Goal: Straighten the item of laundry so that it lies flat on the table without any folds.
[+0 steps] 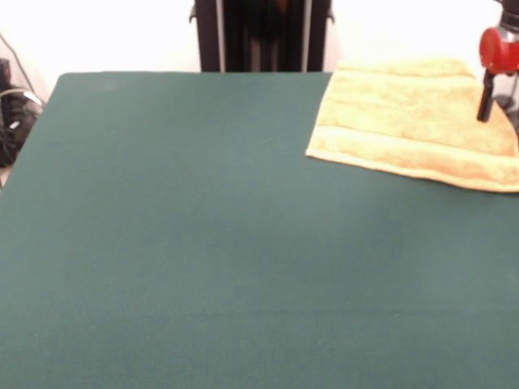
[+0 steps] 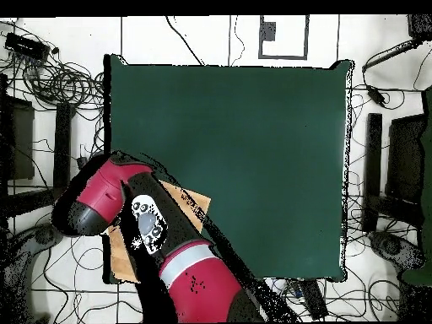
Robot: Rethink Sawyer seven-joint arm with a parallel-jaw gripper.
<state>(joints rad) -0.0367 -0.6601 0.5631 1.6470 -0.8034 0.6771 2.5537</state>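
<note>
The small yellow-orange terry cloth towel [image 1: 413, 113] with a woven band near its edge is seen spread at the far right corner of the large rectangular dark green felt-topped table [image 1: 203, 243] in the front view, one edge reaching the table's far rim. In the overhead view it is mostly covered by the red and black robot arm [image 2: 110, 196], with only tan corners showing. The gripper [image 1: 486, 101] is seen as a dark tip over the towel; whether it is spread or closed cannot be told, and no writing can be read.

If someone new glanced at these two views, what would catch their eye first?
Probably the yellow-orange towel, lying at the far right corner of the dark green table in the front view. Next, the red and black arm, which hides most of the towel from overhead.
</note>
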